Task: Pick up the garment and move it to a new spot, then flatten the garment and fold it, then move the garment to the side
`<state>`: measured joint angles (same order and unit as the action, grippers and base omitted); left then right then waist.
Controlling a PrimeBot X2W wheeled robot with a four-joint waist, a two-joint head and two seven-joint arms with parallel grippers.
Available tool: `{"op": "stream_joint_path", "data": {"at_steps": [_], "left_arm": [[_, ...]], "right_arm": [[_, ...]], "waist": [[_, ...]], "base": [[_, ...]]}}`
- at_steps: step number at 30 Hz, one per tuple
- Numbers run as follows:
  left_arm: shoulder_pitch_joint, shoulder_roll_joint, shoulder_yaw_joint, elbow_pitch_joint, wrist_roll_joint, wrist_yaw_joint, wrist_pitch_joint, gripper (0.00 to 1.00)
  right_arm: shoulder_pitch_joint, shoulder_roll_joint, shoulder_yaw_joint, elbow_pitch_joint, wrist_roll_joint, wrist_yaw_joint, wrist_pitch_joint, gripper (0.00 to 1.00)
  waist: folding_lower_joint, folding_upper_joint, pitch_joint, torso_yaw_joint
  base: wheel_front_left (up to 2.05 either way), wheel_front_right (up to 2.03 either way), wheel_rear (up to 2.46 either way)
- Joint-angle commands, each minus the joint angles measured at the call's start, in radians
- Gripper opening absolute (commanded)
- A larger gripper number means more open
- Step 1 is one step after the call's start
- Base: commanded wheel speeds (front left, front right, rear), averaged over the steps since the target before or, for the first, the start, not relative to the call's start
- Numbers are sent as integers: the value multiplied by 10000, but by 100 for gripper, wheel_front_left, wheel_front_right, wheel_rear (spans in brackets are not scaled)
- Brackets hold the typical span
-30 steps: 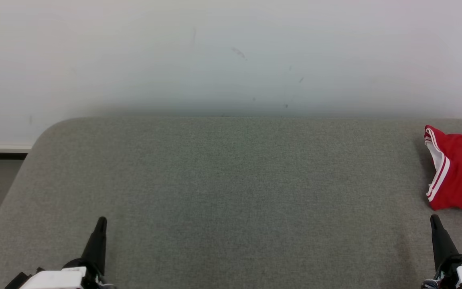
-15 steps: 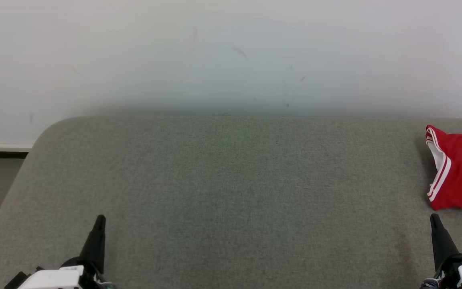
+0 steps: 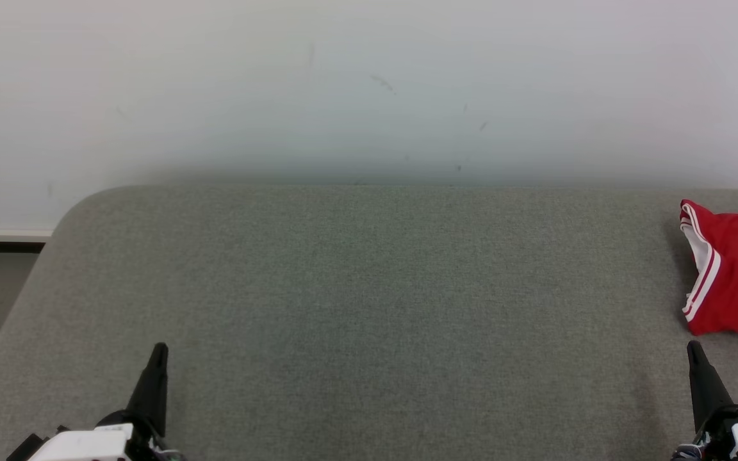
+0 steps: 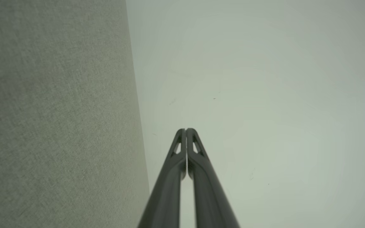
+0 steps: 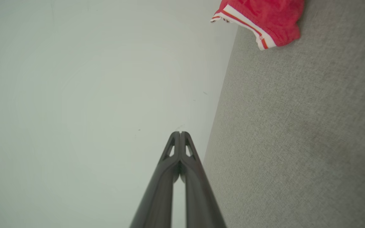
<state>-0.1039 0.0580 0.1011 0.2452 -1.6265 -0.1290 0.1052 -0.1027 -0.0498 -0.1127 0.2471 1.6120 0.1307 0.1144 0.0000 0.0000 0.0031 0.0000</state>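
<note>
My left gripper (image 3: pixel 159 351) and my right gripper (image 3: pixel 694 349) each have their two long dark fingers pressed together, with nothing between them. They hover over the near part of the wide grey fabric-covered surface (image 3: pixel 369 307), well apart from each other. The red garment with white stripes along its hem (image 3: pixel 737 275) lies at the far right of this surface. It is a little beyond my right fingertips and does not touch them.

I judge that the garment is either already put aside or waiting for the first pick-up; I cannot tell which. If I must take it, the right gripper is the one to use. I should open its fingers before I come near, come down on a thick fold and not on the thin hem, and keep the left arm out of the way.

The head view cuts the garment at the edge of the picture, so I cannot tell how tidy it is. The right wrist view shows the striped hem (image 5: pixel 258 28) reaching the back edge of the surface, near the plain pale wall (image 5: pixel 90 79). Both wrist views also show, from close by, that my fingertips meet.
</note>
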Motion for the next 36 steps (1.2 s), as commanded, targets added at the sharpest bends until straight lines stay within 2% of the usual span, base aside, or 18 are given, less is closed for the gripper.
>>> {"op": "stream_joint_path", "data": {"at_steps": [1, 36], "left_arm": [[-102, 24, 47, 4, 73, -59, 22, 0], [-107, -7, 92, 5, 136, -59, 67, 0]], "right_arm": [[-128, -4, -42, -46, 17, 0, 32, 0], [-127, -5, -41, -46, 19, 0, 30, 0]], "waist": [[0, 0, 0, 0], [0, 0, 0, 0]], "base": [[0, 0, 0], [0, 0, 0]]}}
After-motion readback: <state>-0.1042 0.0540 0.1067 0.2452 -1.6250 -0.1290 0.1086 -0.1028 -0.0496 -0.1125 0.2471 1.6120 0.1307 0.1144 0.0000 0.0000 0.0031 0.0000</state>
